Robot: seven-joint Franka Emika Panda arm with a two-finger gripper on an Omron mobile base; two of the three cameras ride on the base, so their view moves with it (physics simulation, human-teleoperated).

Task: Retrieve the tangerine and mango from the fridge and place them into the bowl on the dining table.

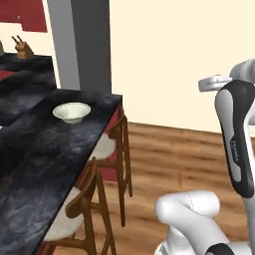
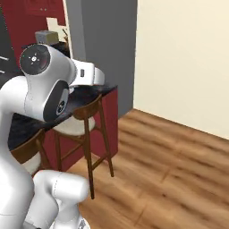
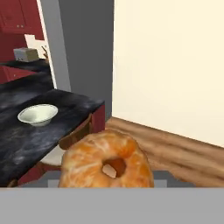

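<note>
Tangerine (image 3: 106, 161) sits low in my hand view, hard up against the camera at 6 o'clock, hiding the tool's tips. I judge the tool partly closed on it: the fruit rides with the hand, though I cannot see the actual contact.

Bowl (image 3: 38, 114) lies at about 10 o'clock from the tangerine in the hand view, well apart, on the black surface (image 3: 26, 140) near its far corner. It looks empty from here. In the left base view the bowl (image 1: 72, 112) is up at 10 o'clock from the arm.

Judgement: the coming move is a carry toward 10 o'clock, then down over the rim. Mango remains to fetch.
</note>
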